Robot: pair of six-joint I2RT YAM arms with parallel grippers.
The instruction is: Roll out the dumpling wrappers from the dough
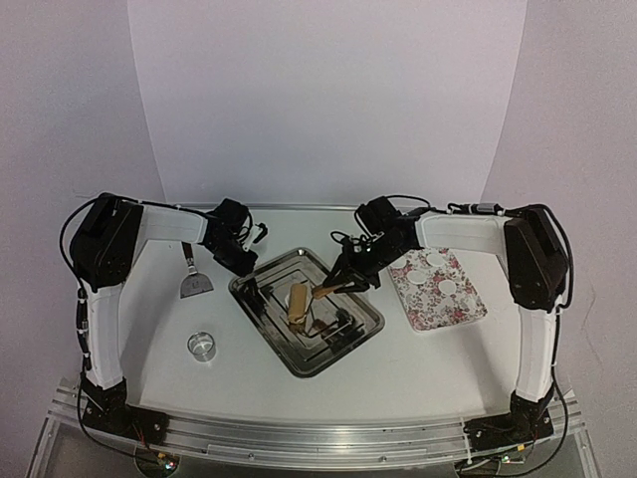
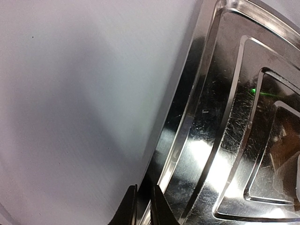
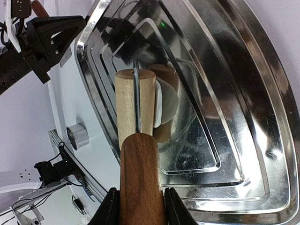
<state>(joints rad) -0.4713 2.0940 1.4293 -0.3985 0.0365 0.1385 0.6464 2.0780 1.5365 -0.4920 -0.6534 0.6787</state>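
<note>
Left gripper: my left gripper point(image 2: 144, 208) sits at the left corner of the tray point(image 1: 350, 341) in the top view; its fingers point(image 2: 127, 211) are drawn almost together; the tray's raised rim runs into the thin gap between them; I read it as clenched on that rim
Right gripper: my right gripper point(image 3: 140, 201) hangs over the far-right side of the tray; it is grasping the pin point(image 3: 136, 101) by its dark handle, one finger touching each side of the handle
Pin: tilted, with the handle up at my wrist; the pale barrel points down toward the middle of the tray; the barrel lies over the dough point(image 3: 164, 105); whether it presses on the dough I cannot tell
Dough: a flat white piece inside the tray's inner stepped panel; it shows at the right side of the barrel in the right wrist view; the rest is hidden under the pin
Wrappers: several wrappers point(image 1: 435, 261) lie flat on the plate point(image 1: 423, 309), apart from one another
Plate: floral, on the table point(image 1: 398, 383) just right of the tray, below my right forearm
Tray: polished steel, stepped, set cornerwise between my two arms
Ring: the clear ring point(image 1: 202, 346) stands on the table near-left of the tray, well apart from both grippers
Scraper: the scraper point(image 1: 195, 285) lies flat left of the tray, between my left arm and the ring
</note>
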